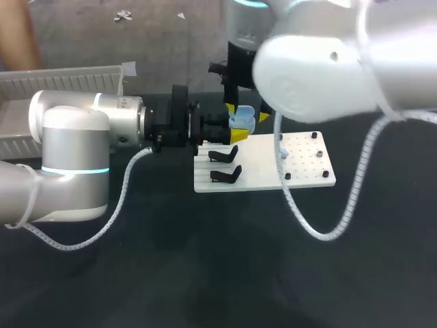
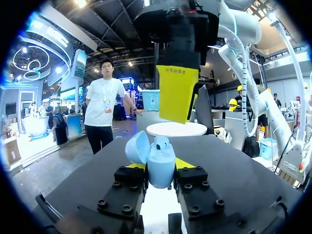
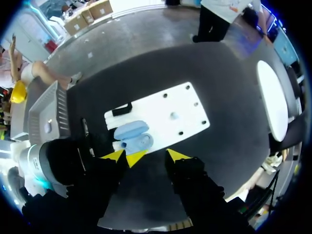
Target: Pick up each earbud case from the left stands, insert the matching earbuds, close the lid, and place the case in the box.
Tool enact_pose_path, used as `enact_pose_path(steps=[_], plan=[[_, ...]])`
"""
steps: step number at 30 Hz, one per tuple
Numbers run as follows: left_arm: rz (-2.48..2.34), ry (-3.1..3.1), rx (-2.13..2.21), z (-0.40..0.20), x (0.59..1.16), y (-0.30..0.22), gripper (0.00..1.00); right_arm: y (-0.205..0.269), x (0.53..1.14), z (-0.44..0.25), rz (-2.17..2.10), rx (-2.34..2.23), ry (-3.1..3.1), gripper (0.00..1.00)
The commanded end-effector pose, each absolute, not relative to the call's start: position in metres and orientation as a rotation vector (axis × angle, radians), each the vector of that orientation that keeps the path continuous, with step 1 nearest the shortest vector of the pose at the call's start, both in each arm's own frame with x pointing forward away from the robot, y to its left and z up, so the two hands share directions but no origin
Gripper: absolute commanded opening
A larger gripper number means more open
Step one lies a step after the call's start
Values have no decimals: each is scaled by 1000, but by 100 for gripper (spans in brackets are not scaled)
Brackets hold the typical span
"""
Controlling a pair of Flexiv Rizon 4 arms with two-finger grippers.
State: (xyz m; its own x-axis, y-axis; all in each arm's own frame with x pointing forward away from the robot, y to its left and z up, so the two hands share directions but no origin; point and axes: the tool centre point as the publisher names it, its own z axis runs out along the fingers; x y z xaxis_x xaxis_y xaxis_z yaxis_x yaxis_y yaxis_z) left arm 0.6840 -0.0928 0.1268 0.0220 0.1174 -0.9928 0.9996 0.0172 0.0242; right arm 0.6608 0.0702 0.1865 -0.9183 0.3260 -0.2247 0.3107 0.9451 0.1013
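Observation:
A light-blue earbud case [image 2: 158, 163] with its lid [image 2: 138, 147] swung open stands between the yellow-tipped fingers of my left gripper [image 2: 160, 169], which is shut on it. A blue earbud [image 2: 162, 142] sits in the case's top. In the head view the case [image 1: 242, 121] hangs over the far left corner of the white board [image 1: 273, 174], held by the left gripper [image 1: 222, 127]. My right gripper [image 1: 248, 113] hovers directly above the case. In the right wrist view that gripper [image 3: 155, 156] is open, nothing between its fingers, with the case [image 3: 139, 143] just ahead of it.
Two empty black stands [image 1: 223, 154] [image 1: 226, 174] sit on the board's left part, and black pegs [image 1: 317, 154] dot its right part. A grey ribbed box [image 1: 61, 82] lies at the back left. The dark table [image 1: 225, 260] spreads in front of the board.

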Motion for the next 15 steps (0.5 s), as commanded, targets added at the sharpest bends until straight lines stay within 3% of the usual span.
enact_pose_path(steps=[1,2,15], plan=[[-1114,1283,1285,126,682,-93,0,32,631,182,234,467,2709,87],[-1114,1283,1285,126,682,-93,0,28,630,182,236,470,2695,100],[-1114,1283,1285,126,682,-93,0,1,619,166,125,420,2664,100]])
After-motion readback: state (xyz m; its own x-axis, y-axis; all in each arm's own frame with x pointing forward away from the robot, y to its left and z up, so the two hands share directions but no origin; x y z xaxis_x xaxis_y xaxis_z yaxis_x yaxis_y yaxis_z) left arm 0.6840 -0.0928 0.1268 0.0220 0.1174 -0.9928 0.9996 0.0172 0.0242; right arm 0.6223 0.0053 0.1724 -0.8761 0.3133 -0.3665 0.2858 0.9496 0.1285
